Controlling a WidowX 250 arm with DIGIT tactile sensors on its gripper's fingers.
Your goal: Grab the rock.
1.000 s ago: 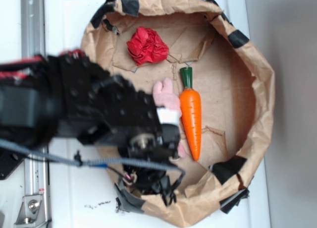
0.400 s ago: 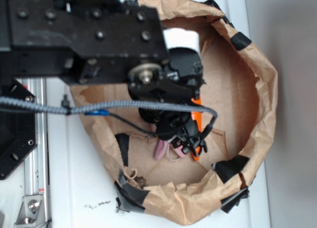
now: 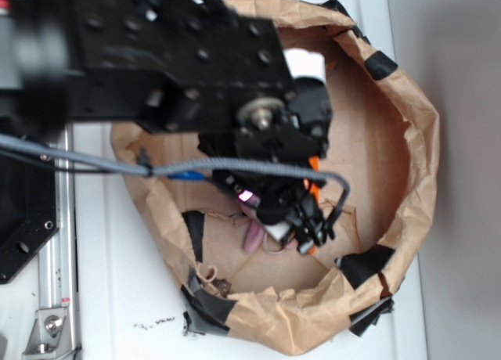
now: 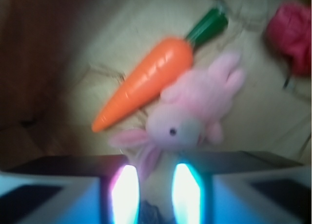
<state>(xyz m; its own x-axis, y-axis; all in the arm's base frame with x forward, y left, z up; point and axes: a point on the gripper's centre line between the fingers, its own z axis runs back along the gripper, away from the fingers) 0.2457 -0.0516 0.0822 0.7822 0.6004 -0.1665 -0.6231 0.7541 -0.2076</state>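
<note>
**Rock all but hidden in wrist view as gripper is held over a crowded paper nest**

Rock [image 4: 152, 213] can be made out only doubtfully: a dark, rough patch is seen at 6 o'clock in the wrist view, low in the gap between the fingers, and it is blurred. In the exterior view it is seen clear of the arm, at the lower left inside the paper wall. The gripper [image 4: 155, 195] is spread apart with nothing held.

A clean grasp is judged to need a straight descent with the jaws kept wide until the dark lump is bracketed on both sides. Closing should be delayed until the pink limb has been cleared.

A pink plush bunny [image 4: 195, 112] is seen just ahead of the fingertips, one limb trailing into the gap, so it could be pinched by mistake. An orange toy carrot [image 4: 146, 83] is pressed against the bunny at 11 o'clock. A red paper ball [image 4: 292, 34] is set well apart at 2 o'clock. Everything is ringed by a crumpled brown paper wall [image 3: 407, 141], patched with black tape.
</note>
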